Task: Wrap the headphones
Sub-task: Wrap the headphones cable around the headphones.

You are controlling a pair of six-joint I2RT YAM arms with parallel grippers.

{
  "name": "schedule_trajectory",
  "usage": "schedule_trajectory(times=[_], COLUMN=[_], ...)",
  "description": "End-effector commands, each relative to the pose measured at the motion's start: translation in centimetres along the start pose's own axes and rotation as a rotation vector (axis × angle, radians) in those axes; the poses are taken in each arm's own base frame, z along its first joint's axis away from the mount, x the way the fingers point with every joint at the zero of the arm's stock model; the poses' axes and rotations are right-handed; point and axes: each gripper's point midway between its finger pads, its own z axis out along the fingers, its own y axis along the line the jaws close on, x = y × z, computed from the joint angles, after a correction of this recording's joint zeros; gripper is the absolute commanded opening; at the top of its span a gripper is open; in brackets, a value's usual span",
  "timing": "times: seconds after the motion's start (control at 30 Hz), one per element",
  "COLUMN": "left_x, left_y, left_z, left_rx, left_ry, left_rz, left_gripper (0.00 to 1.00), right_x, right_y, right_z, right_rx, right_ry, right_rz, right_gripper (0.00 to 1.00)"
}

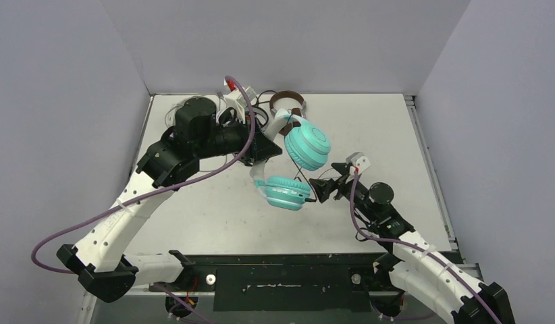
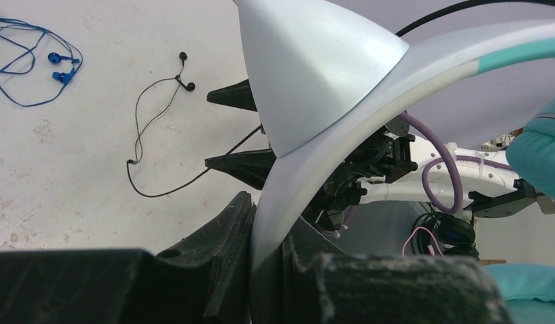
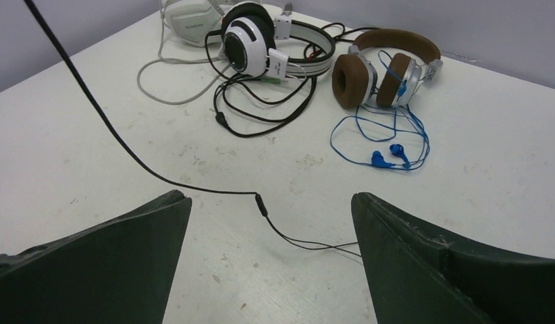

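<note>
My left gripper (image 1: 268, 151) holds the light teal headphones (image 1: 306, 148) up above the table, shut on their white band (image 2: 315, 135). One teal cup hangs near the lower cup (image 1: 286, 192). My right gripper (image 1: 323, 186) stands open just right of the lower cup, nothing between its fingers. In the right wrist view a thin black cable (image 3: 194, 185) runs over the table between the open jaws of the right gripper (image 3: 268, 202). At the back lie the black-and-white headphones (image 3: 258, 44), the brown headphones (image 3: 386, 67) with a blue cable (image 3: 386, 145), and a pale grey pair (image 3: 187, 17).
Black earbuds (image 2: 183, 71) on a thin cord and blue earbuds (image 2: 59, 67) lie loose on the white table (image 1: 194, 216). Grey walls close in the table at the back and both sides. The arm bases sit at the near edge.
</note>
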Motion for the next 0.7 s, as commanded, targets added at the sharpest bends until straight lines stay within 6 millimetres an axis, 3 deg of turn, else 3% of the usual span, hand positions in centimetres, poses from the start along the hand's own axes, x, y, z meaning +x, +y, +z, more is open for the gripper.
schedule_trajectory(times=[0.0, 0.1, 0.3, 0.47, 0.67], left_x=[-2.8, -2.9, -2.6, -2.6, -2.9], left_y=[-2.1, -2.1, -1.6, -1.5, -1.7], left_z=[-1.0, -0.9, -0.5, -0.5, -0.6], left_rx=[0.054, 0.062, 0.052, 0.052, 0.056], left_ry=[-0.088, -0.088, -0.083, -0.087, -0.092], left_rz=[0.016, 0.013, 0.008, 0.001, -0.002], left_gripper=[0.00, 0.00, 0.00, 0.00, 0.00], right_x=[-0.2, 0.3, 0.7, 0.0, -0.9], right_y=[1.4, 3.1, 6.8, 7.0, 7.7], right_z=[-0.5, -0.2, 1.6, 4.0, 6.2], right_rx=[-0.082, -0.185, -0.399, -0.379, -0.431], right_ry=[-0.044, -0.036, -0.022, -0.046, -0.084], right_rz=[-0.019, -0.042, -0.056, -0.073, -0.062], right_gripper=[0.95, 0.97, 0.89, 0.87, 0.78])
